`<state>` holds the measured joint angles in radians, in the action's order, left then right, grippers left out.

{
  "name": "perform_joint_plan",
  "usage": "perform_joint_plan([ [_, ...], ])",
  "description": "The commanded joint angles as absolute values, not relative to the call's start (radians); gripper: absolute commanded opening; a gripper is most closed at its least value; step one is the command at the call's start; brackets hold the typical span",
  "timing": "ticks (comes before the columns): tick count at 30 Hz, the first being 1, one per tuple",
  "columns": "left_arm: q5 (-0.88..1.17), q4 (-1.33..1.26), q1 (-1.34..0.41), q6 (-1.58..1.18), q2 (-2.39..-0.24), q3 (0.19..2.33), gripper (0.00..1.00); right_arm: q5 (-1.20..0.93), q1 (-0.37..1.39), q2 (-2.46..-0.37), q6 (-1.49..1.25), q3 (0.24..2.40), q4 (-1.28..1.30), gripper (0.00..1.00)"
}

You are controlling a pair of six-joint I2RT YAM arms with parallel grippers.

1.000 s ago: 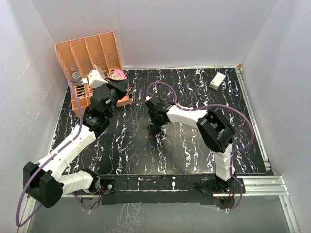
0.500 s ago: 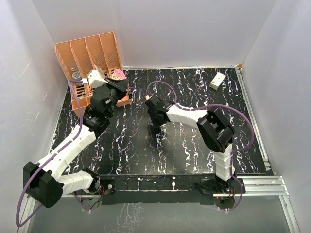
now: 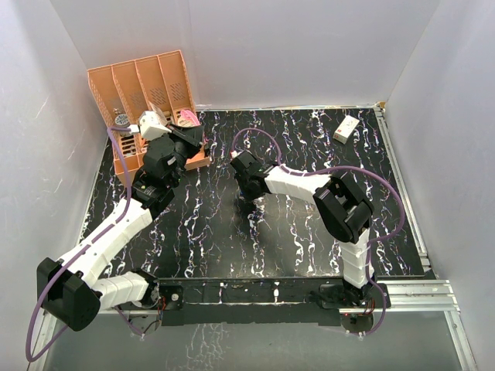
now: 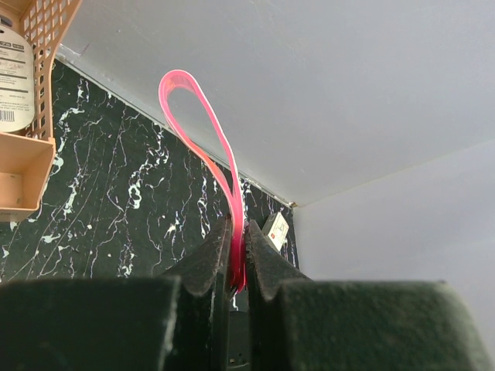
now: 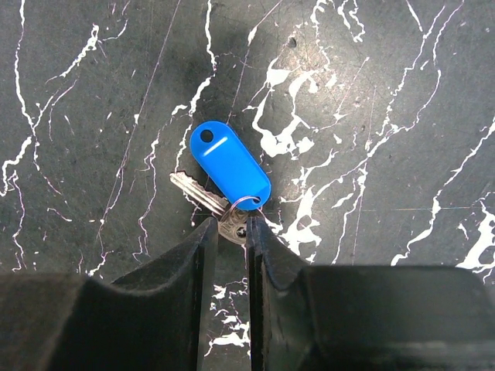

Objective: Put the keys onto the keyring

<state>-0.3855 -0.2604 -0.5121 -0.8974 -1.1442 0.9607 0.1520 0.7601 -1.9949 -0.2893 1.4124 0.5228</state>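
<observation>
In the right wrist view a silver key (image 5: 197, 193) lies on the black marbled table, joined by a small ring to a bright blue tag (image 5: 230, 161). My right gripper (image 5: 232, 226) points down at the table, and its jaws are closing around the key's head. In the top view the right gripper (image 3: 247, 202) hides the key. No dark key shows. My left gripper (image 4: 236, 255) is shut on the lower end of the red-pink keyring strap (image 4: 203, 116), whose loop stands upright. In the top view it (image 3: 188, 135) is held up near the orange rack, with the strap (image 3: 187, 117) above it.
An orange slotted rack (image 3: 139, 100) stands at the back left, also in the left wrist view (image 4: 31, 154), with a labelled round container (image 3: 121, 120) in it. A small white box (image 3: 346, 129) lies at the back right. White walls close in the table.
The right wrist has shifted slightly left and back over the key. The left arm and the strap have not moved.
</observation>
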Motion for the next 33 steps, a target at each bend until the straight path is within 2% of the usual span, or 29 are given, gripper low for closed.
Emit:
perform_joint_plan([
  [1, -0.394, -0.265, -0.505, -0.893, -1.119, 0.963, 0.00, 0.181, 0.763, -1.998, -0.286, 1.467, 0.499, 0.19],
  [25, -0.394, -0.262, -0.503, -0.895, -1.114, 0.959, 0.00, 0.184, 0.763, -2.026, -0.288, 1.476, 0.494, 0.17],
  [33, -0.393, -0.262, -0.503, -0.895, -1.115, 0.961, 0.00, 0.199, 0.762, -2.016, -0.295, 1.470, 0.490, 0.09],
])
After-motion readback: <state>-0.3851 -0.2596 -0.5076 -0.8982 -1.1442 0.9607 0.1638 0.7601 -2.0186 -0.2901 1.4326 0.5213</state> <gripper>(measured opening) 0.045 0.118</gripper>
